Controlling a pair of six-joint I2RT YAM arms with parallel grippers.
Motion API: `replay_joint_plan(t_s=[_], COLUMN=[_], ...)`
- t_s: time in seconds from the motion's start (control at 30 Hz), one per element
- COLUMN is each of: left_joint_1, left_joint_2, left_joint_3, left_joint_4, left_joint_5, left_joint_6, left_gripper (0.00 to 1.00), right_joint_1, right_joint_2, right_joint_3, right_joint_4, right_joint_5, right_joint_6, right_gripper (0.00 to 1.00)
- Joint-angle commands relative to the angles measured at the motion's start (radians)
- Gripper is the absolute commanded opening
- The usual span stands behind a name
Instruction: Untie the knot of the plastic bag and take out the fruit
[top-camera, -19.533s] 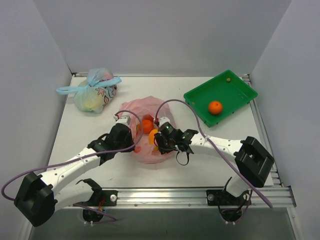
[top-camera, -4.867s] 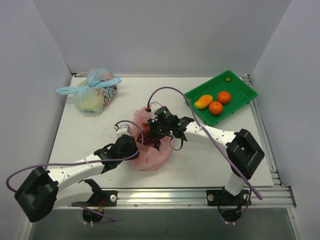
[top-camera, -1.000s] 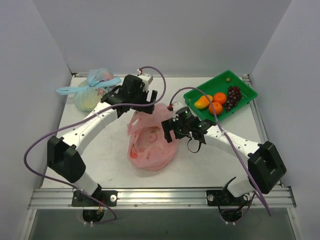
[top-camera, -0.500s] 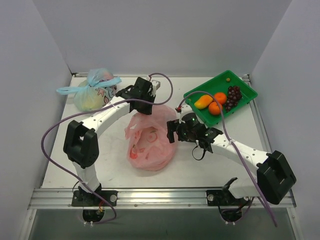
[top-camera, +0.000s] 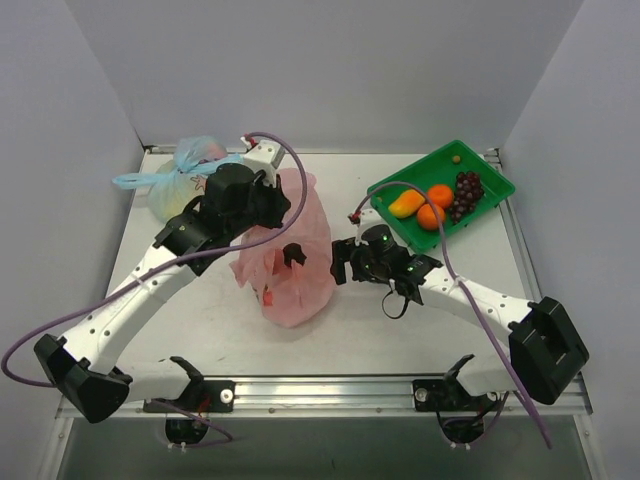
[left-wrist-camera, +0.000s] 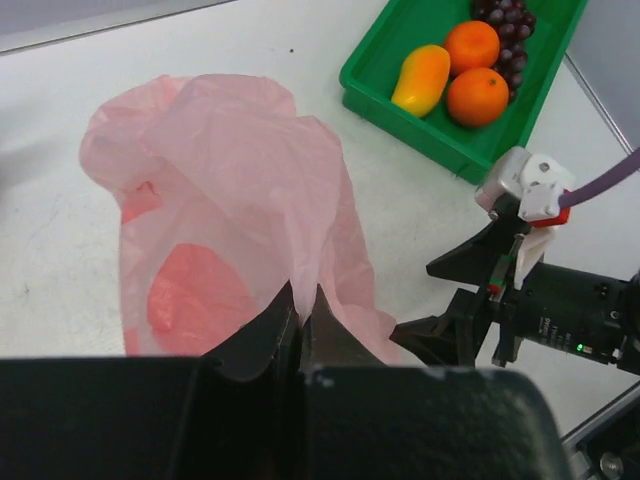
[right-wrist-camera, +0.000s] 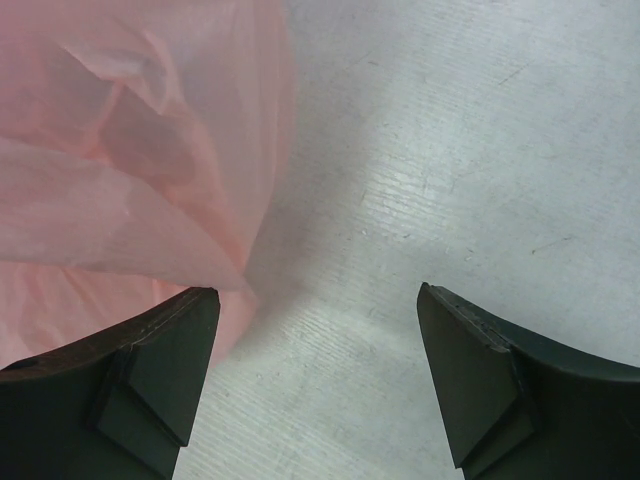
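The plastic bag (top-camera: 292, 270) sits about mid-desk, a little toward the left edge. Its bottom is on the surface and its top is drawn up toward the far side. From above, the left gripper (top-camera: 272, 208) hangs over that raised top, but the arm hides the grip itself. The left wrist camera settles it: the left gripper (left-wrist-camera: 303, 306) has its fingers pinched tight on a fold of the pink film (left-wrist-camera: 240, 170), which falls away below in loose crinkles. That view also shows a reddish round print on the plastic low in the bag, which is only a faint blotch from above.

The right gripper (top-camera: 340, 264) sits just beside the bag on the side toward the right edge. Its own camera shows the right gripper (right-wrist-camera: 315, 292) spread wide and holding nothing. The bag's edge (right-wrist-camera: 120, 150) bulges against one finger and the bare desk lies between the two.

In the far right corner the green tray (top-camera: 398, 222) holds a mango (top-camera: 405, 204), two oranges (top-camera: 439, 195) and a grape bunch (top-camera: 465, 193).

In the far left corner lies a blue-tied bag (top-camera: 180, 195), partly behind the left arm.
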Motion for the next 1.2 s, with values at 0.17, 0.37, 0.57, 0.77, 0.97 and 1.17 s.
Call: replay_joint_plan(t_s=[0.17,0.37,0.57,0.77,0.97,1.17], left_joint_1=[0.040,0.109,0.223,0.274,0.304,0.332], left_joint_2=[0.041,0.090,0.137,0.153,0.168,0.183], left_joint_3=[-0.140,-0.171,-0.178,-0.189,-0.194,-0.194], left_joint_4=[0.060,0.086,0.109,0.128,0.135,0.134], left_joint_5=[-0.038,0.003,0.134,0.184,0.198,0.209], left_joint_6=[-0.032,-0.050,-0.118,-0.136,-0.139,-0.139], left_gripper=[0.02,0.03,0.05,0.08,0.10,0.11], right_joint_1=[0.058,0.137,0.211,0.265,0.320,0.331], right_joint_2=[-0.011,-0.003,0.079,0.249,0.314,0.368], right_joint_3=[0.051,0.135,0.219,0.337,0.313,0.288], right_joint_4=[0.010,-0.044,-0.001,-0.033,-0.118,-0.265], right_joint_5=[-0.044,-0.036,-0.112,-0.154,-0.214,-0.291], right_joint_6=[-0.049,-0.077,-0.050,-0.050,-0.111,-0.160], right_gripper=[0.80,0.75,0.72,0.74,0.34,0.08])
